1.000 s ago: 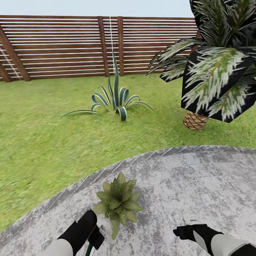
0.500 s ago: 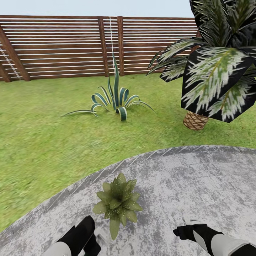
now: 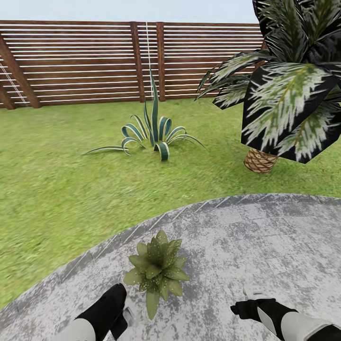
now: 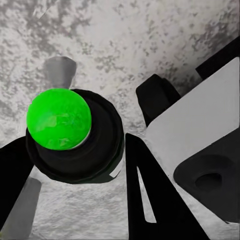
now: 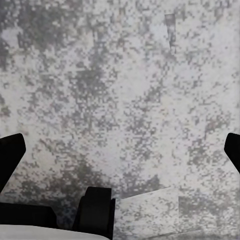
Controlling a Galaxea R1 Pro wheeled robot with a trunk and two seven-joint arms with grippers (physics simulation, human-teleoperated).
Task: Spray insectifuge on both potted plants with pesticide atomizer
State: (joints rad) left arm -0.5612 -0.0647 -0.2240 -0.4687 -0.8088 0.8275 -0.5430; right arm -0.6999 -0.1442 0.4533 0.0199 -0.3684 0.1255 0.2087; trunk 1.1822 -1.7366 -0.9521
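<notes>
One potted plant, a low rosette of speckled green leaves, sits on the grey stone paving just ahead of my arms. My left gripper is just to the plant's near left, and a small pale part of what it holds shows beside it. The left wrist view shows the left gripper shut on the pesticide atomizer, a black body with a bright green round top, above the paving. My right gripper hovers low at the near right. In its wrist view the right gripper is open and holds nothing.
Green lawn lies beyond the paving's curved edge. A striped agave grows mid-lawn, and a tall palm with a woven base stands at the right. A brown slat fence closes the back.
My left gripper has drawn back from the plant's leaves and shifted slightly left in the head view, so the atomizer's white body and green tube no longer show. The right arm has held still.
</notes>
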